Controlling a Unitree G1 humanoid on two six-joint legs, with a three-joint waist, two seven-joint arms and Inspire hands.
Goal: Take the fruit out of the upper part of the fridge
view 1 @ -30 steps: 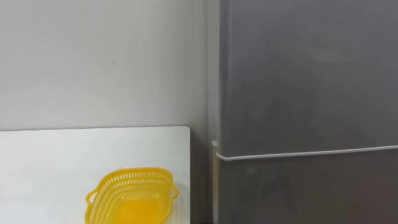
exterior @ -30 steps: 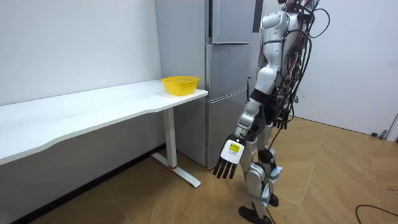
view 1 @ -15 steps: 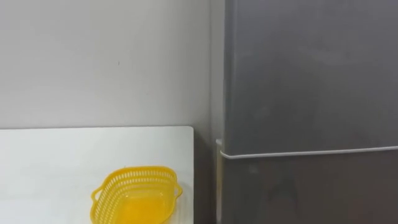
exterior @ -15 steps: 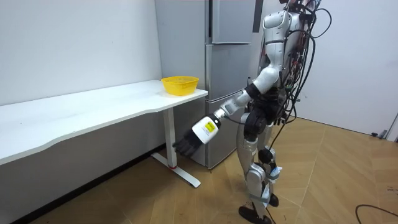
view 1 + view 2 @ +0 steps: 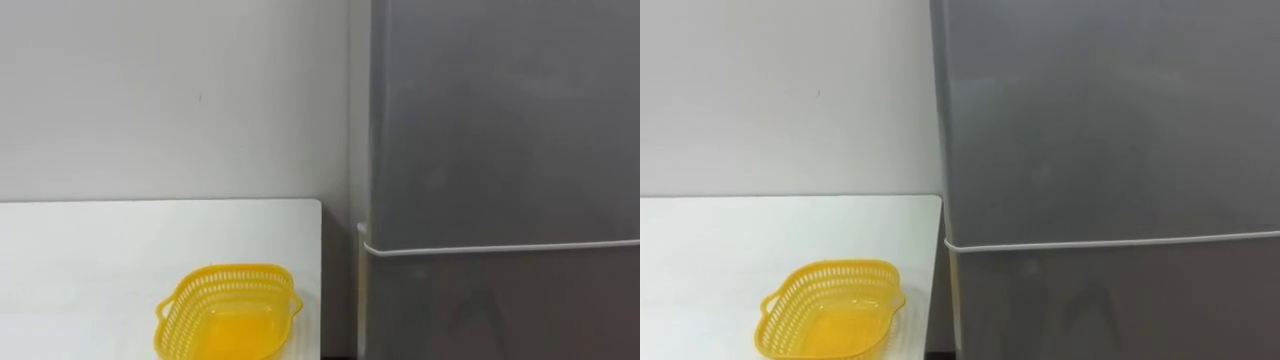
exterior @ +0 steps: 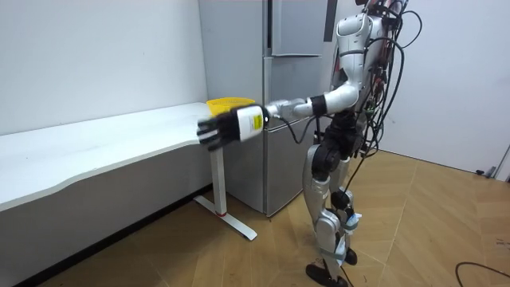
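Grey fridge (image 5: 500,150), 3 doors, both shut: upper door (image 5: 500,110) takes the right of the eye views, w/ a pale seam btwn it and next door (image 5: 500,310) down. Yellow basket (image 5: 228,310) sits on white desk (image 5: 100,240) nr its right end, just beside fridge. Robot stands facing fridge, left arm out level; left hand (image 6: 225,128) blurred, fingers approx. straight, nothing held, approx. desk-top height in room view.

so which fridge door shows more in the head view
The upper door, above the pale seam: it runs from the top edge down to that line. The next door is just a strip beneath.
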